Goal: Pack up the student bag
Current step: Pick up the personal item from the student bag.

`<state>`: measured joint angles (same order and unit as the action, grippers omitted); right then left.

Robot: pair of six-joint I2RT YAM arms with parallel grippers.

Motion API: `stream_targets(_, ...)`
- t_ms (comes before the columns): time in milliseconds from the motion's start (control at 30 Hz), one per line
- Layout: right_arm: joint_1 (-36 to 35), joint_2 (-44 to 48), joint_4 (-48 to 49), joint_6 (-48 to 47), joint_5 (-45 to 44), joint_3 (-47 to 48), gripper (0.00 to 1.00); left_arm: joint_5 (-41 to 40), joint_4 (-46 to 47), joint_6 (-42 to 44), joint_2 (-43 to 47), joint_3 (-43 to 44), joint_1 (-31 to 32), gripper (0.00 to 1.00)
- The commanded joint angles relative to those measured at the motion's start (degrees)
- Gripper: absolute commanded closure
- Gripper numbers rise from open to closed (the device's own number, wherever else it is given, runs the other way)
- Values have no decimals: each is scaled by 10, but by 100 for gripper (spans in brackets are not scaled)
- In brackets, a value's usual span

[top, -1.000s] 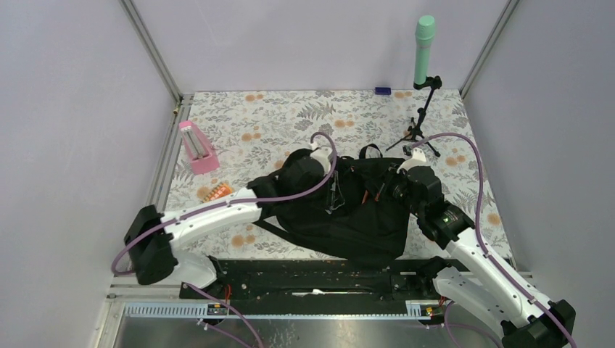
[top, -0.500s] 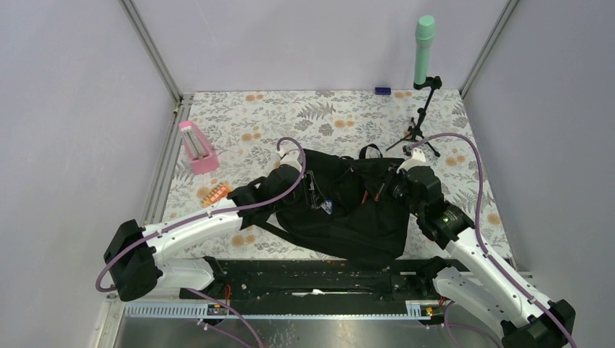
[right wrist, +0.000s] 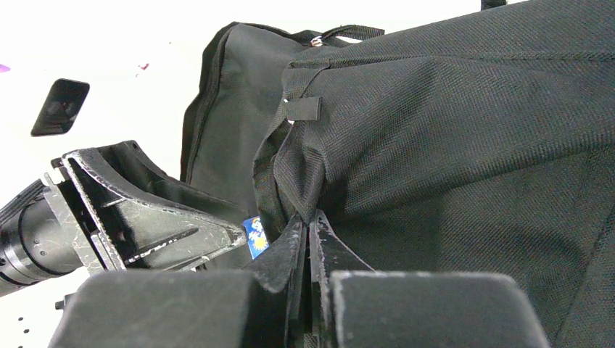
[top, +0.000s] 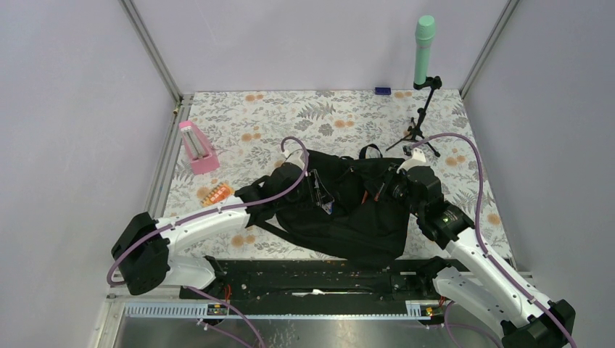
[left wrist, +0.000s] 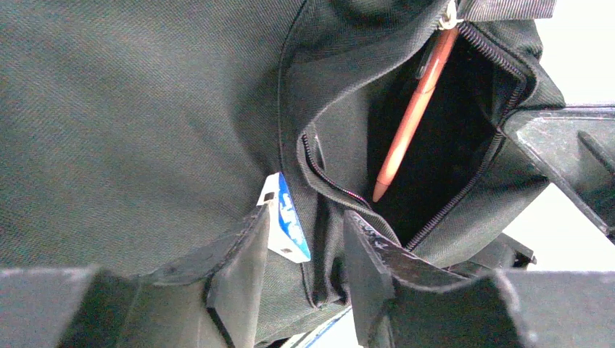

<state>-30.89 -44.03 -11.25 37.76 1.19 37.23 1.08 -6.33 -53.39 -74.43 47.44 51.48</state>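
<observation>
**A:** On the floral table, top view: the student bag lies flat at the centre, close to the arm bases. One strap trails off its near-left corner.

**B:** Grippers from up there?

**A:** The left gripper is over the bag's left part and the right gripper is at its right upper part. I cannot tell jaw state from this height.

**B:** Anything else on the table?

**A:** A pink holder sits well apart at the left and a small orange item lies near the left arm. A green cylinder on a tripod stand is in the far right corner, and a small blue block is at the rear edge.

**B:** Left wrist view?

**A:** The jaws stand partly apart, with a small blue-and-white block lying between them and no pinch visible. The block touches the inner face of one finger. An orange pen sits slanted inside the open zip pocket.

**B:** Right wrist view?

**A:** The fingers are pressed together, with a bunched fold of the bag's black fabric clamped at their tips. The left gripper shows at the picture's left side, with the blue-and-white block just beside it.
</observation>
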Motion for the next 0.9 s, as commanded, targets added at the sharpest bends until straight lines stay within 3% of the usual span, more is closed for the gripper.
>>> stream_targets(0, -5, 12, 66, 20, 47, 12, 100, 26, 45, -13, -5, 5, -2, 58)
stream_targets(433, -5, 9, 67, 20, 45, 11, 100, 36, 46, -36, -32, 5, 3, 66)
stream_targets(867, -5, 11, 66, 20, 45, 11, 100, -37, 45, -63, 31, -48, 4, 97)
